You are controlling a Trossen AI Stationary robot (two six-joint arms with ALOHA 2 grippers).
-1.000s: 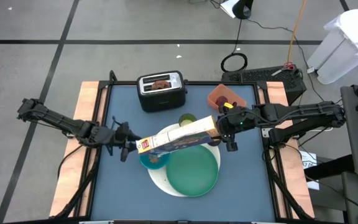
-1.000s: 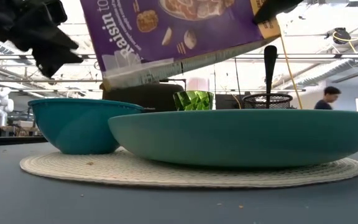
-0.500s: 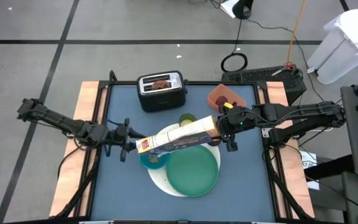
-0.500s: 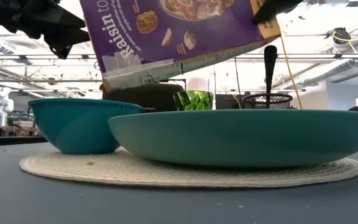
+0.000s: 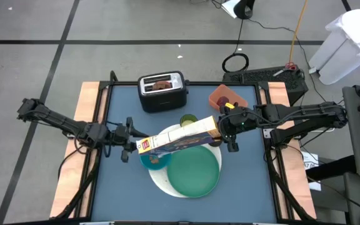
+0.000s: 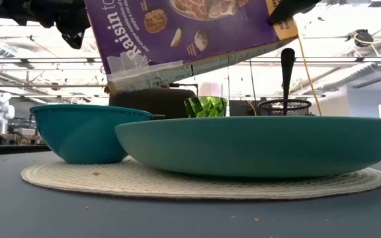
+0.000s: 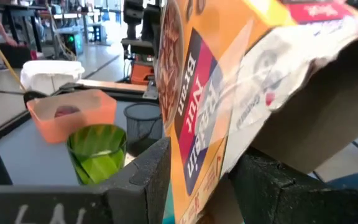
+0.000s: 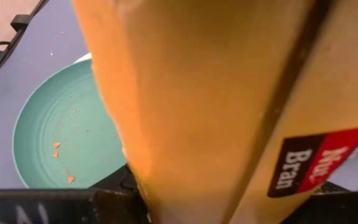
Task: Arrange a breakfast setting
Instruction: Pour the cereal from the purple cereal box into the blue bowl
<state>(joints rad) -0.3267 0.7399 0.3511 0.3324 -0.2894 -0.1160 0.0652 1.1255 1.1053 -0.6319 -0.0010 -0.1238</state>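
Observation:
A purple and orange cereal box (image 5: 180, 137) hangs tilted over the table between my two grippers. Its open end slopes down above the blue bowl (image 5: 150, 161). The bowl and the large green plate (image 5: 194, 172) rest on the white round disc (image 5: 161, 181). My left gripper (image 5: 130, 139) is closing on the box's open end and my right gripper (image 5: 227, 134) is shut on its raised closed end. The lime cup (image 6: 206, 106) and the small black cup (image 6: 281, 106), with the metal spoon (image 6: 288, 66) upright in it, stand behind the plate. My left gripper has the lower corner of the box's open end (image 7: 194, 168) between its two fingers, one by each broad face. The fingers come level from the table's left. A brown flap (image 7: 328, 112) and the white inner bag (image 7: 278, 62) stand open above them. My right gripper pinches the box's closed end (image 5: 212, 128), coming from the table's right and slanting down. In its own wrist view the box fills most of the picture and hides part of the fingers. The box is lifted clear, with this end higher than the open one.
The black toaster (image 5: 162, 89) stands at the table's far edge with the brown bagel (image 5: 162, 83) in its slot. The orange tray (image 5: 227, 97) at the far right holds the dark-red fruit (image 7: 66, 112). Crumbs lie on the plate (image 8: 61, 149). Bare blue table lies at the left and near sides.
My left gripper has risen a little at the box's open end and rolled about the line it points along. The box has stayed tilted over the bowl.

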